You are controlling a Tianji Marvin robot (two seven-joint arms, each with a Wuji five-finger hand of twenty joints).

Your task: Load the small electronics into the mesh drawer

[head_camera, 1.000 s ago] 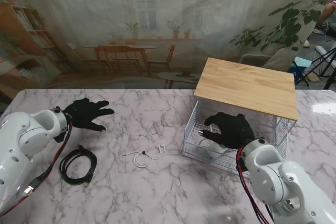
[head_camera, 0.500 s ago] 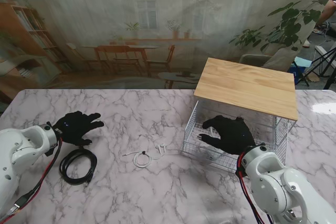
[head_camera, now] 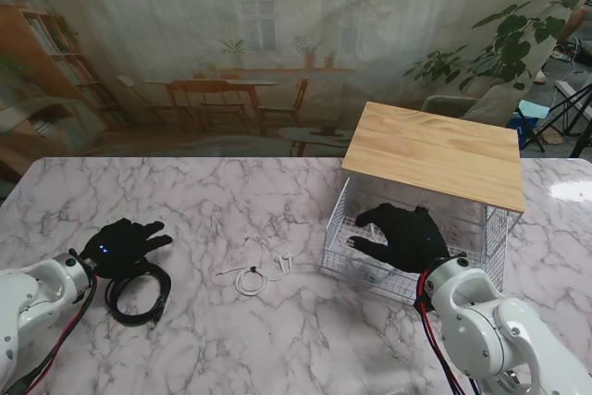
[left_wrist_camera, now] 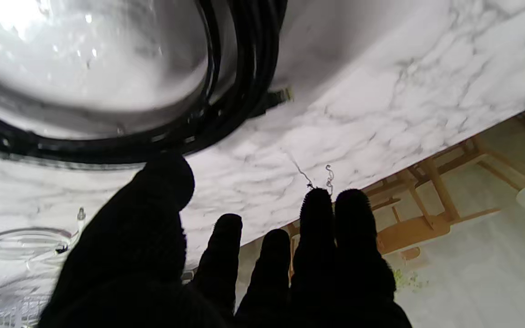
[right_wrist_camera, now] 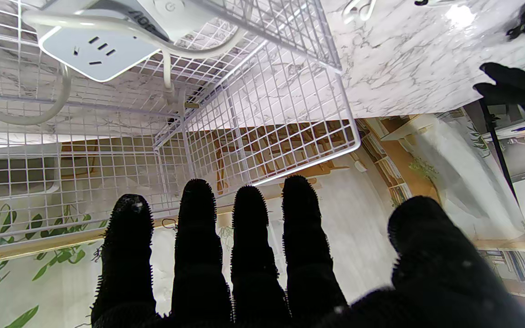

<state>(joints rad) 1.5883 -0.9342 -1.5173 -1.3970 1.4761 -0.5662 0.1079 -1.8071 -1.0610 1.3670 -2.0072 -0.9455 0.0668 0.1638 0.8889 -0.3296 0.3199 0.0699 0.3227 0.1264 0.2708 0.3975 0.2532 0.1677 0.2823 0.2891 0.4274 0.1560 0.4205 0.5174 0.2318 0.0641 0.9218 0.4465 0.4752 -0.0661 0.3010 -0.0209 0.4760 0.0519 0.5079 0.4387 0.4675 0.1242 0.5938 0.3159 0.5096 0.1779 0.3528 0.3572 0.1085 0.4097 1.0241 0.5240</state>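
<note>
Two items remain out: the black cable coil (head_camera: 139, 291) at near left, beneath your left hand (head_camera: 118, 247), fingers spread, empty; limp and light, so pinch several loops together; white earphones (head_camera: 259, 276) centre; right hand (head_camera: 400, 236) splayed, empty, over the mesh drawer (head_camera: 338, 228).

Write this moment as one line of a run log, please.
left hand: open over black cable | right hand: open, over mesh drawer | power strip: in drawer | white earphones: on table
</note>
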